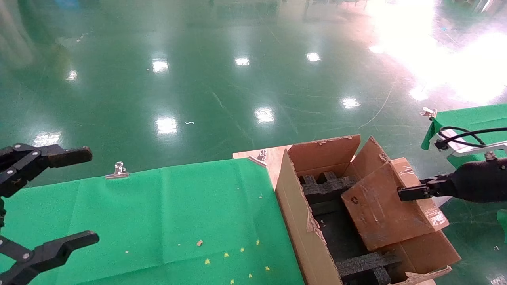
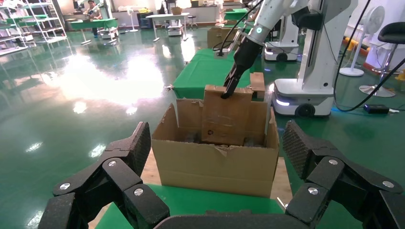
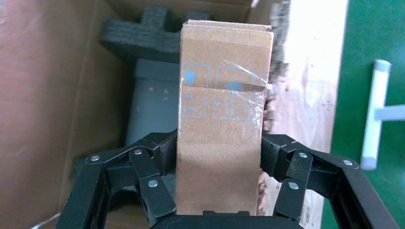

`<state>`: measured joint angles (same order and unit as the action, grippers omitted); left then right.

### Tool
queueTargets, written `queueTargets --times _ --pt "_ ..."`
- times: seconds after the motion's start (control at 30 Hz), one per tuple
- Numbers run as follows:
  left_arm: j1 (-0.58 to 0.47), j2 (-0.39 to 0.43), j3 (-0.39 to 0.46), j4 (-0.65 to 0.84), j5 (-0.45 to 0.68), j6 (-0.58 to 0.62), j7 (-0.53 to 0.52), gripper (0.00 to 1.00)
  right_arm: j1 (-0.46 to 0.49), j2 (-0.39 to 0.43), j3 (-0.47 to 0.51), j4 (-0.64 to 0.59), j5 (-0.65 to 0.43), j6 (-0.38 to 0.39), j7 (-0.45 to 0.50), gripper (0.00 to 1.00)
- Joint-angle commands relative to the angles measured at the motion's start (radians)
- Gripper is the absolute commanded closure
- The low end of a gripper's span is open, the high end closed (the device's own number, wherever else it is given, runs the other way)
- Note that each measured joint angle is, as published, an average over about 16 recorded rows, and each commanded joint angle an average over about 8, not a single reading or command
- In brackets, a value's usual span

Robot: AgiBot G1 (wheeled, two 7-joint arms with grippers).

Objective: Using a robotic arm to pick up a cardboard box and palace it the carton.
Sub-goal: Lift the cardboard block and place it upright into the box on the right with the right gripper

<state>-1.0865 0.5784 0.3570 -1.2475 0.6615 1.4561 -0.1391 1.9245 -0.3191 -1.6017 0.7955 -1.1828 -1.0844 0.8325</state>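
The small brown cardboard box point(image 1: 380, 208) hangs tilted over the open carton point(image 1: 299, 225), its lower end down inside the opening. My right gripper point(image 1: 410, 193) is shut on the box's upper end. In the right wrist view its fingers point(image 3: 157, 167) clamp both sides of the box point(image 3: 222, 109), above black foam inserts point(image 3: 143, 38). The left wrist view shows the white robotic arm point(image 2: 270, 16) holding the box point(image 2: 227, 117) in the carton point(image 2: 215, 164). My left gripper point(image 1: 92, 194) is open and empty over the green cloth at the far left, its own view point(image 2: 217, 143) facing the carton.
The carton stands on a wooden board point(image 1: 273, 158) beside the green-clothed table point(image 1: 178, 213). Metal clips point(image 1: 118, 170) hold the cloth's far edge. A second green table point(image 1: 471, 118) lies at the right. A white robot base point(image 2: 310, 90) stands behind the carton.
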Motion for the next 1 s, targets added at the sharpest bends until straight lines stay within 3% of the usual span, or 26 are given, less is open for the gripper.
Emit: queueTargets --times 0.03,0.6,1.0 --pt "0.0 0.0 0.0 0.0 0.0 0.0 0.0 0.0 0.006 -0.011 -0.01 0.01 -0.032 0.02 0.06 1.0" --pt "0.0 0.0 0.0 0.0 0.0 0.0 0.0 0.0 0.004 -0.07 -0.075 0.111 -0.218 0.116 0.31 1.0" --pt "0.0 0.0 0.0 0.0 0.0 0.0 0.0 0.0 -0.047 -0.126 -0.101 0.101 -0.251 0.169 0.358 1.0"
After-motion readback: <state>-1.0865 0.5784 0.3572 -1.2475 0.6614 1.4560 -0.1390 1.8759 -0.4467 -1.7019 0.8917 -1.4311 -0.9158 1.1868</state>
